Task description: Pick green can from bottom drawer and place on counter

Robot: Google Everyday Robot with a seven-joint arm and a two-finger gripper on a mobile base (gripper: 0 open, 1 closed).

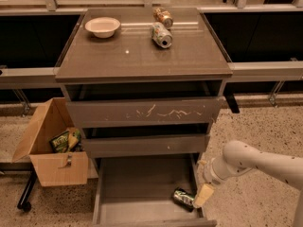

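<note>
Three drawers sit under the counter (142, 60), and the bottom drawer (137, 188) is pulled out furthest, its flat floor bare across the left and middle. The green can (182, 198) lies on its side in that drawer's front right corner, close to the right wall and not far from the front edge. The gripper (202, 196) hangs down at that same corner, its pale tip by the can's right end, above the drawer's right wall. It is spread wide. The white arm (253, 162) reaches in from the right, over the speckled floor, clear of the cabinet's side.

Above, the middle drawer (144, 144) is out a little and the scratched-front drawer (142, 112) a little as well, both overhanging the back part of the bottom drawer.

On the counter a white bowl (102, 26) sits near the back left corner. A silver can (162, 35) lies on its side right of centre toward the back edge, with an orange-brown can (163, 17) just behind it. The front half of the counter, along the front edge and both front corners, is open.

A cardboard box (47, 169) with packets inside stands on the floor beside the cabinet's left side.
</note>
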